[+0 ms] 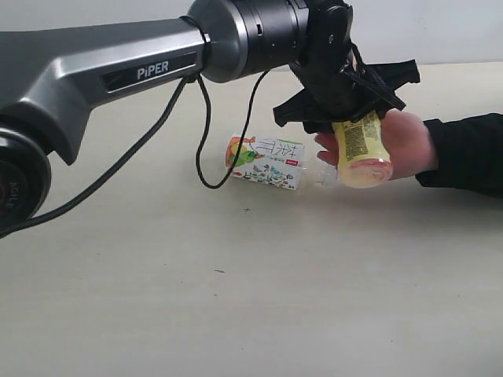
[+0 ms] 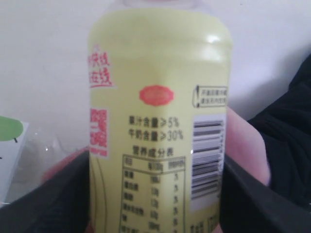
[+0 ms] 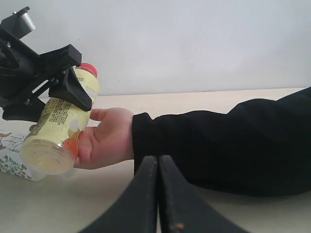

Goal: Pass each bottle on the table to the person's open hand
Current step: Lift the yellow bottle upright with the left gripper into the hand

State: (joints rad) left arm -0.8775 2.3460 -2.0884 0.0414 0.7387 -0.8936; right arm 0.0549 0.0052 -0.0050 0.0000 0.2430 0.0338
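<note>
My left gripper (image 1: 352, 110) is shut on the yellow-labelled bottle (image 1: 361, 149), which hangs tilted with its base out and its side against the palm of the person's open hand (image 1: 407, 145). In the left wrist view the bottle (image 2: 158, 121) fills the frame between the two black fingers (image 2: 53, 194), with the hand (image 2: 243, 141) behind it. A clear bottle with a white fruit label (image 1: 266, 162) lies on its side on the table (image 1: 236, 298), just left of the hand. My right gripper (image 3: 158, 162) is shut and empty, well above the table and facing the hand (image 3: 107, 138) and the bottle (image 3: 58, 126).
The person's black sleeve (image 1: 468, 153) stretches in from the right across the table. The left arm's black cables (image 1: 206, 133) hang down close to the lying bottle. A pale wall (image 3: 194, 43) stands behind the table's far edge.
</note>
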